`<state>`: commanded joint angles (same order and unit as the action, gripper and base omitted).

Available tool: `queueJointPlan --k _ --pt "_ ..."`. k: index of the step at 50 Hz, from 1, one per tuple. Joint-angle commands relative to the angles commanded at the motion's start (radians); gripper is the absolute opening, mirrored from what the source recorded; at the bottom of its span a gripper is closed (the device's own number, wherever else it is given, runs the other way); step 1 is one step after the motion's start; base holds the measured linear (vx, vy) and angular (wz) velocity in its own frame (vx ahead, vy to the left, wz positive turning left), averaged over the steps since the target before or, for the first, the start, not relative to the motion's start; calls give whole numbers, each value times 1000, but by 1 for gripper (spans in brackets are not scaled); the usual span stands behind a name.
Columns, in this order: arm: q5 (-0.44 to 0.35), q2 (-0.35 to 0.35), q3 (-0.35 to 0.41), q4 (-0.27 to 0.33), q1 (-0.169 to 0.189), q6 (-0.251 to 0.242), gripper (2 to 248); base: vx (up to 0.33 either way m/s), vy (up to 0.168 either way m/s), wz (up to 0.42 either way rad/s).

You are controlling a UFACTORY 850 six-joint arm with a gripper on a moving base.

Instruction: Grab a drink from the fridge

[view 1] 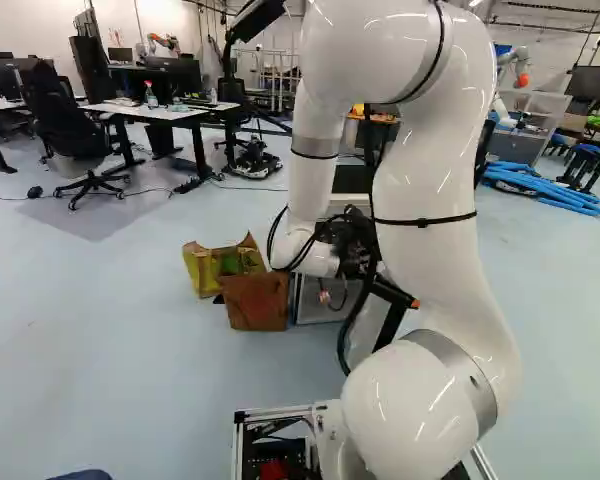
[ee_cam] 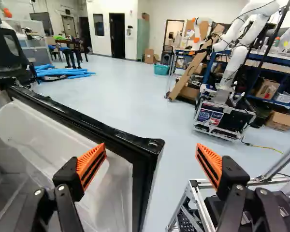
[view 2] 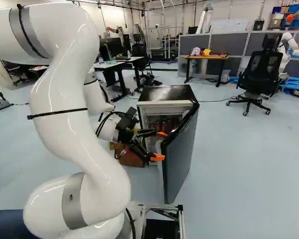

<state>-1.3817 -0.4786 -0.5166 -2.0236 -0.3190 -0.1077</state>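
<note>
Right base view, left to right. Brown box (view 2: 129, 157): floor, just left of fridge (view 2: 165, 93). Gripper (view 2: 160, 145): at fridge's open front, jaws spread wide, nothing pinched; door edge shows between them in wrist view. Reddish items (view 2: 163, 122), likely the drinks: inside fridge, too small to sort. Door (view 2: 182, 154): swung open, fridge's right side. Office chair (view 2: 259, 74): well right of fridge.

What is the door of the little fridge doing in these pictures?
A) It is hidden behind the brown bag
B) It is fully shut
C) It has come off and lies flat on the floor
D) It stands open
D: in the right base view the door is swung out from the front of the fridge, showing the inside, and the robot's fingers are spread apart.
</note>
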Motion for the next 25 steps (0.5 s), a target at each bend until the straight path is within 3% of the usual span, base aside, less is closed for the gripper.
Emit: queueJointPlan --k 25 --pt "0 -15 -100 -7 199 0 247 0 0 0"
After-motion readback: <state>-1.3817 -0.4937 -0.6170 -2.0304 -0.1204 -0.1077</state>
